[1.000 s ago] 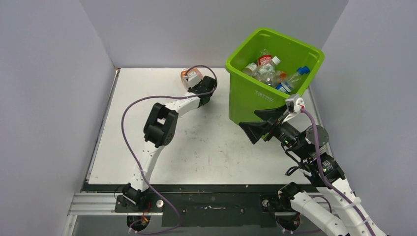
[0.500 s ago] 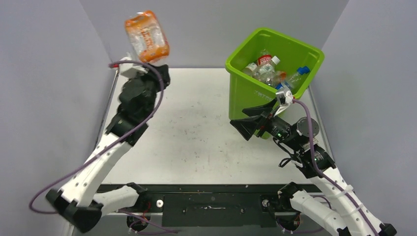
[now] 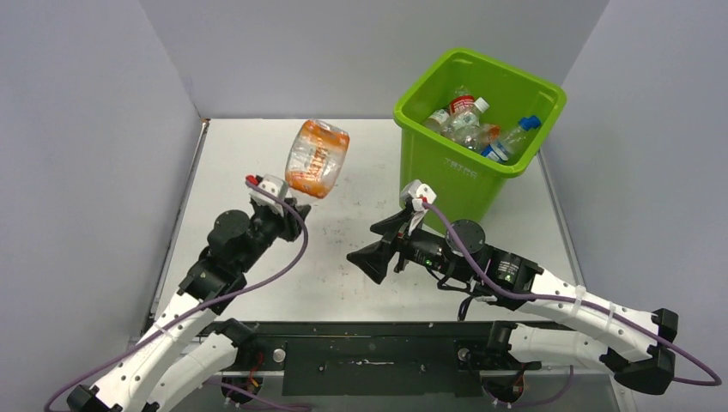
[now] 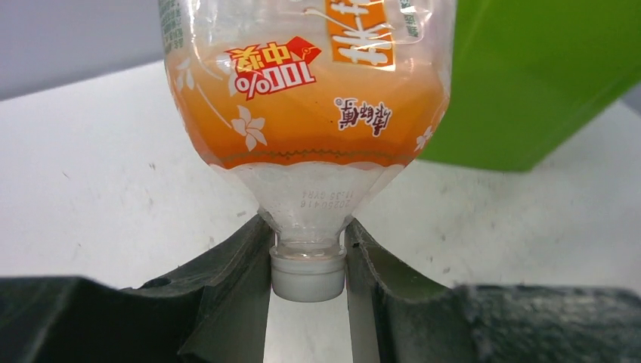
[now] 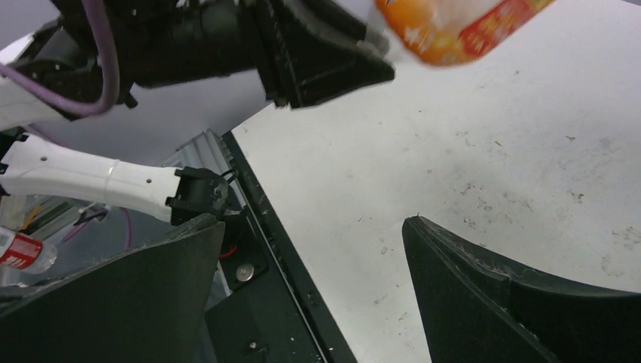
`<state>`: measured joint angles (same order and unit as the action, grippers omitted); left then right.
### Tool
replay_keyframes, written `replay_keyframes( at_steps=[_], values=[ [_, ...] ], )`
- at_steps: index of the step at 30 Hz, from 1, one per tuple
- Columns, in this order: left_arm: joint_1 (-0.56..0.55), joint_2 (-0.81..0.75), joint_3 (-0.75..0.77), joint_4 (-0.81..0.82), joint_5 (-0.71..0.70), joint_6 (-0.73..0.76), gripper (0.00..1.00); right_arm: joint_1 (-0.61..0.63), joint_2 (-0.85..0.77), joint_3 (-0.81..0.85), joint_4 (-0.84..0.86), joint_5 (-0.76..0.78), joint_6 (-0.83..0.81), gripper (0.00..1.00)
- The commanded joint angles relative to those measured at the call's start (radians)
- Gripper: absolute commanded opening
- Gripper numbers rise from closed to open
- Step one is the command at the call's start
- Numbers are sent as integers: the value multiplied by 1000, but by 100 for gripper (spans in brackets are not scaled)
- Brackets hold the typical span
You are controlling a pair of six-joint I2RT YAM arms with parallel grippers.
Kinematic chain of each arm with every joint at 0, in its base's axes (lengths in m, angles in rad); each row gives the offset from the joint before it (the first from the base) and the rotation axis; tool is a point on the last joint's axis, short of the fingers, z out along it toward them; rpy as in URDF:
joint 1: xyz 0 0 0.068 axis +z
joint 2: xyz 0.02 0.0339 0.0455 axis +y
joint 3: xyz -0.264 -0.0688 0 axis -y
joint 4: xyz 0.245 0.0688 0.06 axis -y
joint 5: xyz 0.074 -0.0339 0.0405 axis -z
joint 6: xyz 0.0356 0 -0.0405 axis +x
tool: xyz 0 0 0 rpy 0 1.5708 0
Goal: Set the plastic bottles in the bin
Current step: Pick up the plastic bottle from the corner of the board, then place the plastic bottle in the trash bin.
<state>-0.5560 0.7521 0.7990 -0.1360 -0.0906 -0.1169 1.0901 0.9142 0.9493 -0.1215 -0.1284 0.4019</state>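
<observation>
Since the earlier frame, the bottle [image 3: 316, 159] is brought down from the upper left of the top view to its middle, and the right gripper [image 3: 378, 249] is swung from the foot of the bin [image 3: 446, 172] out over the centre of the table [image 3: 257, 154].

At the left, the left gripper [image 4: 308, 266] is closed part-way on the bottle's neck and white cap [image 4: 308, 281]. The orange body is held above the jaws, clear of the table.

At centre, the right gripper is spread wide and nothing is held in it.

At the right, several binned bottles [image 3: 468, 120] are seen in the bin.

The hold is judged slim, since only the neck is pinched. On a quick swing the bottle may pivot or slip out. If it is carried low, the rim may be struck. The right gripper, lying near the path, may be hit.
</observation>
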Motion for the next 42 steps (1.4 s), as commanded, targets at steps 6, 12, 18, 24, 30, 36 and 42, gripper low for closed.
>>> replay_keyframes(
  at_steps=[6,12,18,24,30,36,42],
  values=[
    [-50,-321,-287,303,271,143,0,36,-13,-45,87,226,4,93],
    [-138,-358,-294,258,334,222,0,37,-23,-60,136,213,58,93],
    [-182,-375,-302,253,368,257,0,37,-72,-19,84,198,83,94],
    [-192,-344,-312,294,410,242,0,37,-129,73,-64,260,45,95],
    [-216,-331,-321,306,438,240,0,37,-158,88,-109,256,43,95],
    [-230,-330,-330,306,430,257,0,37,-164,111,-150,265,24,95],
    [-246,-332,-362,348,422,287,0,37,-127,200,-227,249,-11,95]
  ],
)
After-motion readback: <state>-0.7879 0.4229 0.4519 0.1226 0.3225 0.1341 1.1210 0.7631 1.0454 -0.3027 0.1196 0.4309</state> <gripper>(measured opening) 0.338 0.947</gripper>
